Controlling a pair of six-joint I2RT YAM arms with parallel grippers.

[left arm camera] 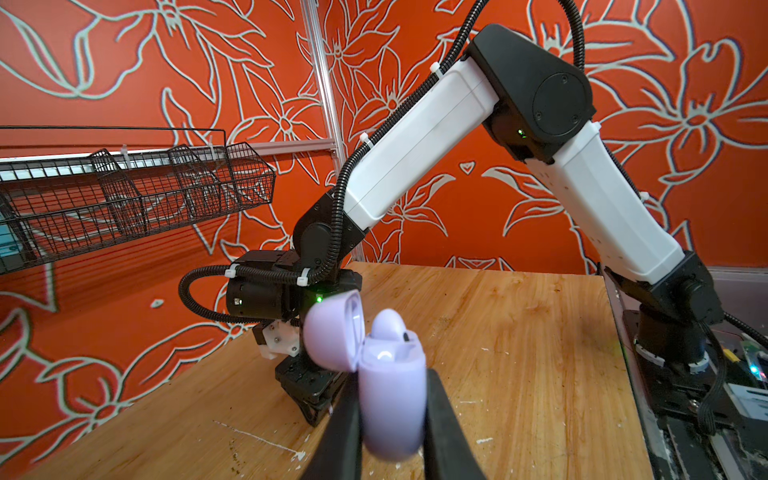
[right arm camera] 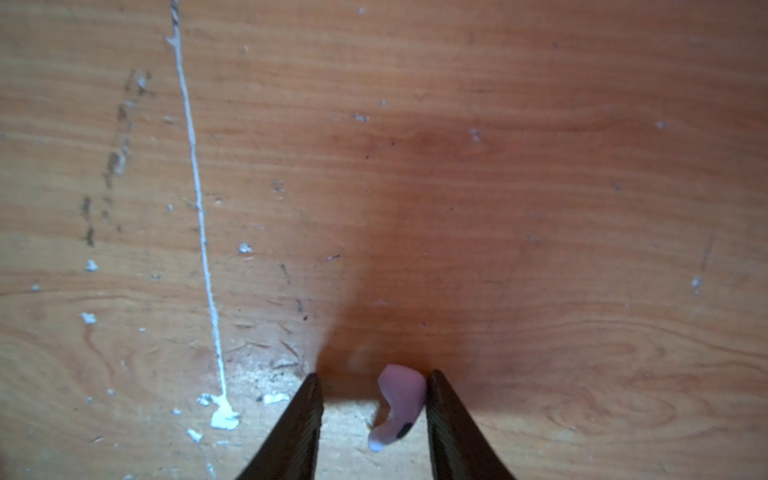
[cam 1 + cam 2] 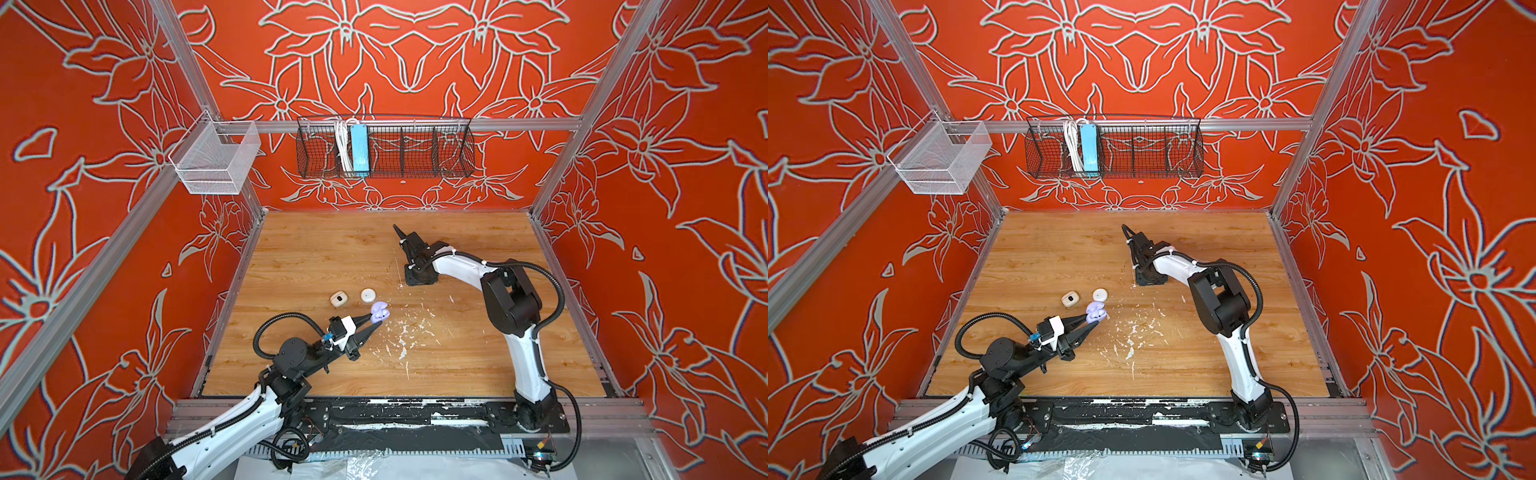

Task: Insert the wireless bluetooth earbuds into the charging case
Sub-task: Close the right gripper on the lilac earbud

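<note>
In a top view, the left gripper (image 3: pixel 375 320) clamped the open lavender charging case (image 3: pixel 379 310), steadying it for loading. The left wrist view showed one seated earbud (image 1: pixel 388 326) inside. In the right wrist view, the right gripper (image 2: pixel 372 376) straddled a loose lavender earbud (image 2: pixel 401 399) on the table (image 2: pixel 540 166), jaws parted, not yet pinching.

The table (image 3: pixel 299 249) is bare at its far left and near middle. A cream case (image 3: pixel 338 299) and a white case (image 3: pixel 368 295) crowd the lavender case (image 3: pixel 380 311) from behind; the right arm (image 3: pixel 465 266) spans the right side.
</note>
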